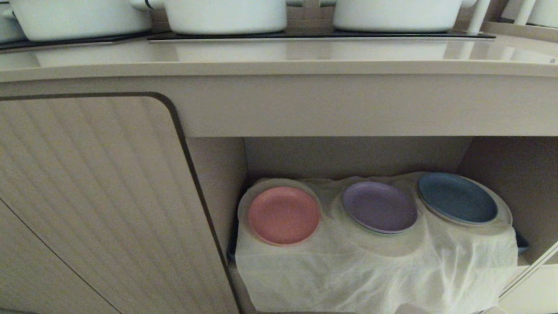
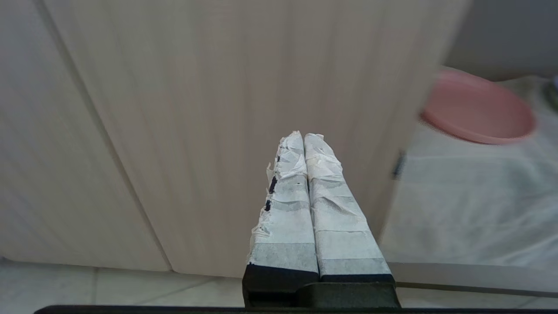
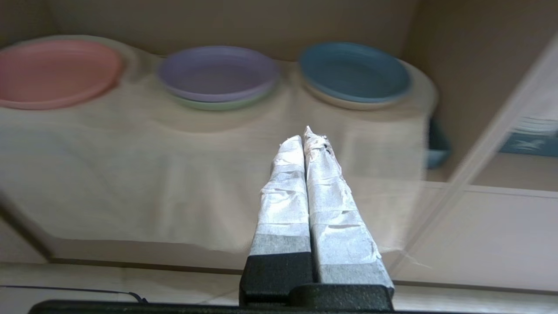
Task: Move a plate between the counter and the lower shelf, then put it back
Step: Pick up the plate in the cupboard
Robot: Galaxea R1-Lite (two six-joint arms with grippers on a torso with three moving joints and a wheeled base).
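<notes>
Pink plate (image 1: 284,215) on lower shelf (image 1: 375,257), frame centre-left; surface (image 1: 279,59) above bare of plates. Left hand (image 2: 304,136) and right hand (image 3: 304,133) closed, empty. Whole move left.

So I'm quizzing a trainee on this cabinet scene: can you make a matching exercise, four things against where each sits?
Things:
1. pink plate
2. purple plate
3. blue plate
4. white pots

Places:
A. right end of the lower shelf
B. up on the counter
C. left end of the shelf
D. middle of the shelf

Pairs: 1-C, 2-D, 3-A, 4-B
</notes>
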